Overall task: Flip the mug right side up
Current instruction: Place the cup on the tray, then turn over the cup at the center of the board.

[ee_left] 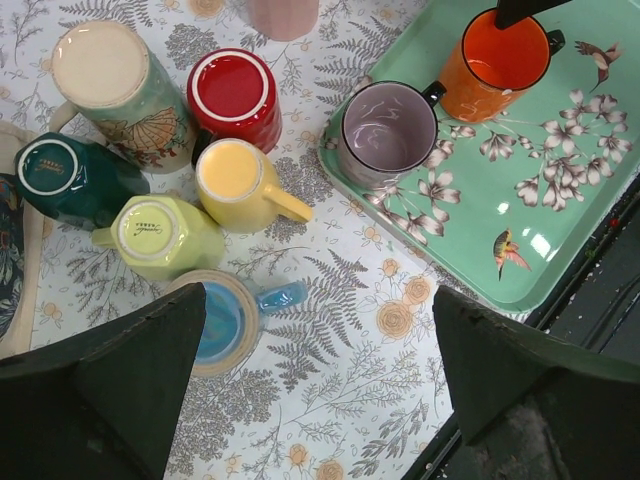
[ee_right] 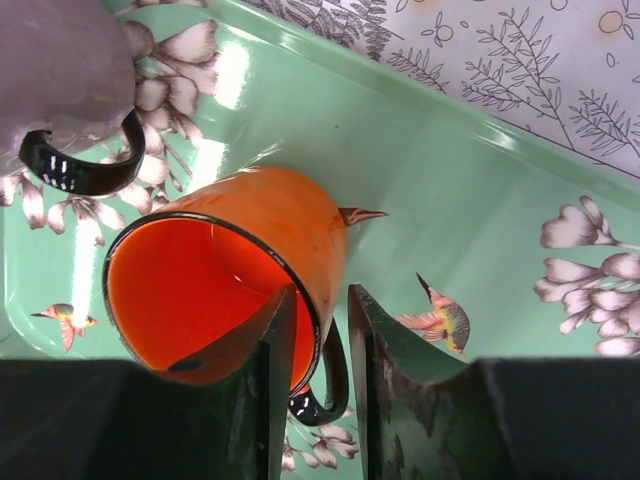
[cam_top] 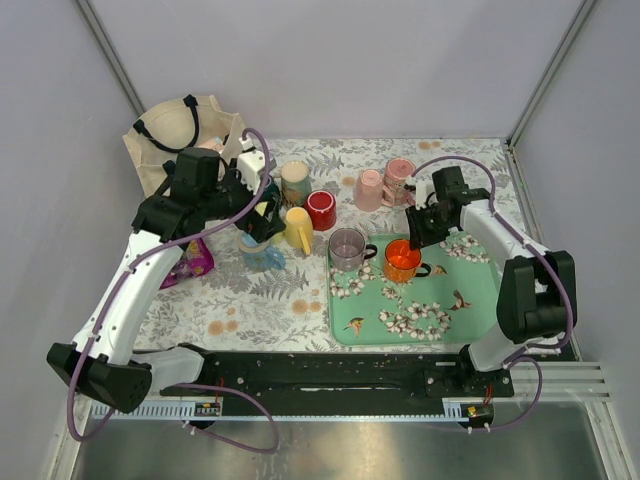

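The orange glazed mug with a black rim and black handle is on the mint-green floral tray at the right of the table, near the tray's far left part. In the top view its open mouth faces up. Just beside it, to its left on the same tray, stands a lilac mug with a black handle, also mouth up.

The right gripper reaches down onto the orange mug. In the wrist view one finger sits inside the mouth against the inner wall, and the other is outside, next to the handle. The jaws are drawn narrow around the wall there. Whether they press firmly on it cannot be told.

The left gripper is spread wide with nothing between its fingers. It hangs over the fern-patterned tablecloth, above an upside-down light blue mug with a cream ring on its base and a blue handle.

Past that mug is a tight cluster of mugs with their bases showing:
- a lime-yellow mug
- a yellow mug with a handle
- a red mug
- a dark green mug
- a tall pale mug with a shell print

Two pink mugs sit near the far edge of the cloth, beyond the tray. A cream canvas tote bag with black straps lies at the far left corner.
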You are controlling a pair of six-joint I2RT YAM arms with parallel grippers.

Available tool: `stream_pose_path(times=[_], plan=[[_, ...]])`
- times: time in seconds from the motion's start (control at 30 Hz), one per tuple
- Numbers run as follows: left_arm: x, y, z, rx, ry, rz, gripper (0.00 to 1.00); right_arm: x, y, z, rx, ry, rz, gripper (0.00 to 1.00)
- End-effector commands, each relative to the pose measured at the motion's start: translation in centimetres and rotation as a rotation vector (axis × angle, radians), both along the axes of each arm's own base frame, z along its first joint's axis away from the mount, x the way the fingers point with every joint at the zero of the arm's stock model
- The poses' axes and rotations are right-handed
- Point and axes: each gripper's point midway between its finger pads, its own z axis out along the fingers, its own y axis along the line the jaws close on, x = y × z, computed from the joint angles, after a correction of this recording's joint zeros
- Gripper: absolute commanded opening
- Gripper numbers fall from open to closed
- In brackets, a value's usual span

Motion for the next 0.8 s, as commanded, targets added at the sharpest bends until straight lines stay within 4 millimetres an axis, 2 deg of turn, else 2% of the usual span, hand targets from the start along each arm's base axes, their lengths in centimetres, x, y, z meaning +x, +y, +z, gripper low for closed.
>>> stream_pose_path(times=[0.0,0.13,0.47,0.5,0.53,0.77], plan=[[0.3,0.2,2.8,-0.061,-0.079,0.004,0.99,1.5,-0.2,-0.3,-0.026,-0.034,-0.021,0.34],[0.4,0.4,3.1,-0.060,-0.084,0.013,0.99,2.9,0.5,0.4,-0.007,-0.063,0.024,0.19],[0.5,0.2,3.1,-0.064,-0.072,0.005,0.99,5.8,1.8,1.6,0.001,-0.129,0.121,0.06],[3.0,-0.7,7.0,-0.127,-0.265,0.000,0.99,5.9,2.0,1.5,-0.001,-0.131,0.133,0.06],[0.5,0.2,3.3,-0.064,-0.082,0.006,0.99,6.1,2.2,1.7,-0.004,-0.139,0.149,0.05],[0.5,0.4,3.2,-0.061,-0.083,0.007,0.99,6.1,4.0,2.2,-0.033,-0.185,0.280,0.04]])
